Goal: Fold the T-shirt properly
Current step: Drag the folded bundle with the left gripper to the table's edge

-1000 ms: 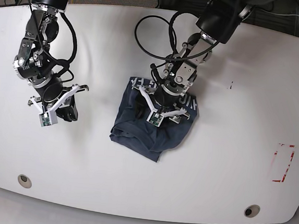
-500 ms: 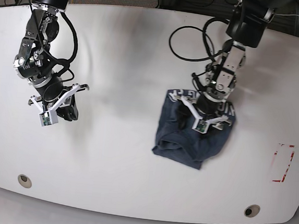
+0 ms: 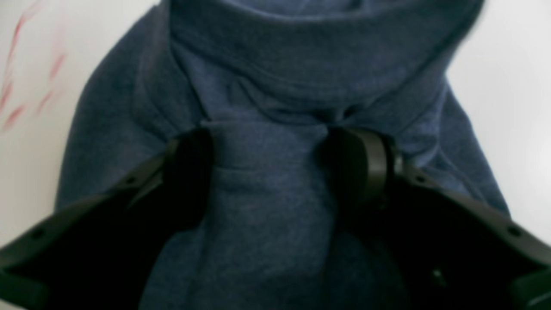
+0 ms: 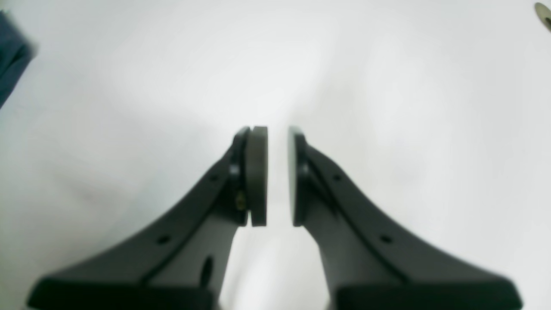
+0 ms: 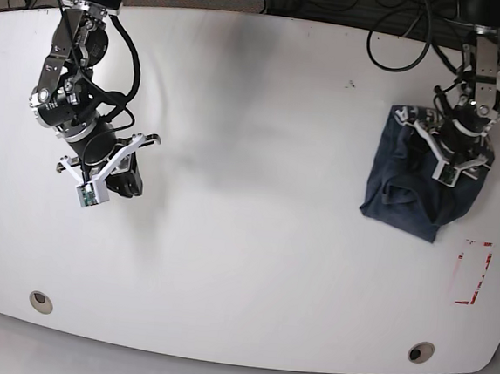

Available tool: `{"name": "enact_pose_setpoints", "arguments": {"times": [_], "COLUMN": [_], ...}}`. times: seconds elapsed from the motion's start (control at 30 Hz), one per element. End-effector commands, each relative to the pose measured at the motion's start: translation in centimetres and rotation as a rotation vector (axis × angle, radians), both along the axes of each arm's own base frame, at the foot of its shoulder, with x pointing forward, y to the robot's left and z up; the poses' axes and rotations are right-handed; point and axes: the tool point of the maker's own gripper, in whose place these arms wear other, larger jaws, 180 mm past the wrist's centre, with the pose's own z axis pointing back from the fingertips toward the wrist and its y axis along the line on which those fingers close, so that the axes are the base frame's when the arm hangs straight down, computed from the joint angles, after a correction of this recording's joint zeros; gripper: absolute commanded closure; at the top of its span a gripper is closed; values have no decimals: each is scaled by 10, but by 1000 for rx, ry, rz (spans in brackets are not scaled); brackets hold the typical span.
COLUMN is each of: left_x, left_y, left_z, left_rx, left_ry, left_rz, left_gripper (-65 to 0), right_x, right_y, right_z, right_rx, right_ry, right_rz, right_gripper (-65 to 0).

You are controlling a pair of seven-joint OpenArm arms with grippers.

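I count one shirt [image 5: 412, 188], bunched near the right edge of the table [image 5: 243, 265]. I have two grippers: my left [image 5: 458, 166] over that shirt, my right [image 5: 115, 180] toward the left edge. Each has two fingers, so four [image 4: 258, 176] in all. Near the table's front edge sit two round metal inserts [image 5: 40, 301], one by each front corner. One red marking [image 5: 473, 272] lies by the right edge. One table carries it all.
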Motion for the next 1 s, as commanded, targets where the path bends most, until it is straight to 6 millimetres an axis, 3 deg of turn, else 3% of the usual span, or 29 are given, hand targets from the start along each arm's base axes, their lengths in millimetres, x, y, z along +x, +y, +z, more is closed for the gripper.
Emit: {"name": "enact_pose_setpoints", "arguments": {"times": [0.0, 0.17, 0.47, 0.77, 0.97], "left_x": [-18, -22, -36, -21, -14], "left_y": [42, 85, 143, 175, 174], "left_z": [2, 19, 16, 39, 62], "left_rx": [114, 178, 259, 280, 292], "left_ry": [73, 68, 150, 135, 98], "left_rz": [21, 67, 120, 146, 99], "left_gripper": [-415, -415, -415, -415, -415], "right_x": [5, -1, -13, -21, -23], "right_y": [7, 13, 15, 15, 15], "right_z": [23, 17, 7, -2, -3], "right_rx": [17, 35, 35, 35, 35], "right_ry": [-80, -64, -35, -8, -3], "right_rz": [15, 17, 20, 19, 19], "right_gripper": [-71, -71, -70, -68, -68]}}
